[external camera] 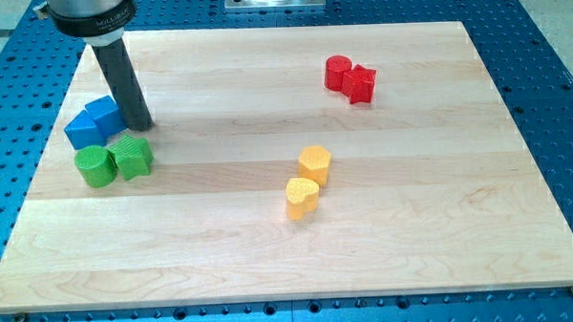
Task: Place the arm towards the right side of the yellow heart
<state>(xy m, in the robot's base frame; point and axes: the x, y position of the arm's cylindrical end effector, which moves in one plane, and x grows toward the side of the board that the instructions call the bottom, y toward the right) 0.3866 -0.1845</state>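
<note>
The yellow heart (302, 197) lies near the middle of the bench (413, 223), touching a yellow hexagonal block (314, 164) just beyond it. My tip (141, 125) rests far off to the left, beside the blue blocks (94, 120) and just beyond the green blocks (114, 160). The rod stands nearly upright, leaning slightly; as a bare rod, it has nothing to open, close or grip.
</note>
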